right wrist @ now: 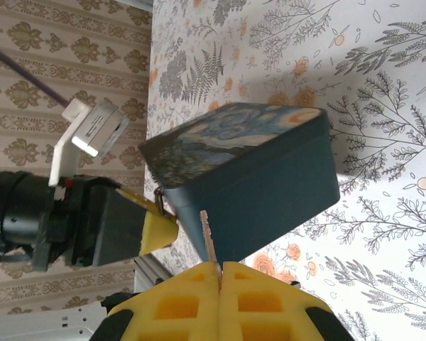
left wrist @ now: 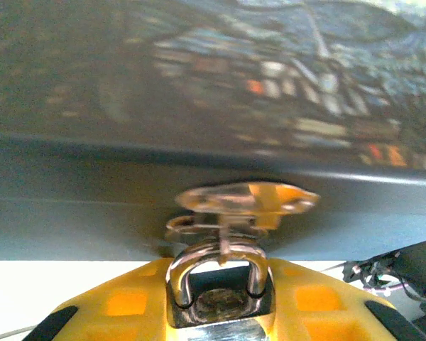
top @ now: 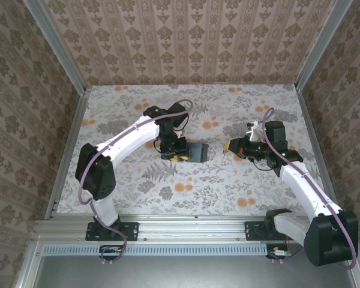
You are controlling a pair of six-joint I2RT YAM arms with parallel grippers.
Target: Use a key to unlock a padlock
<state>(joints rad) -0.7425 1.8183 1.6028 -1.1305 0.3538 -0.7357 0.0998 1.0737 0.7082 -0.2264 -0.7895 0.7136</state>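
Observation:
A silver padlock sits between the yellow pads of my left gripper, which is shut on its body. Its shackle passes through the metal hasp on the side of a dark blue box. From above, the left gripper is pressed against the left side of that box. My right gripper is shut on a key, whose blade sticks out toward the box. The right gripper hangs a short way right of the box, apart from it.
The box lid carries a swirling blue painting. The floral tabletop is bordered by patterned walls on three sides and a metal rail at the near edge. The left gripper's yellow pad shows beside the box corner.

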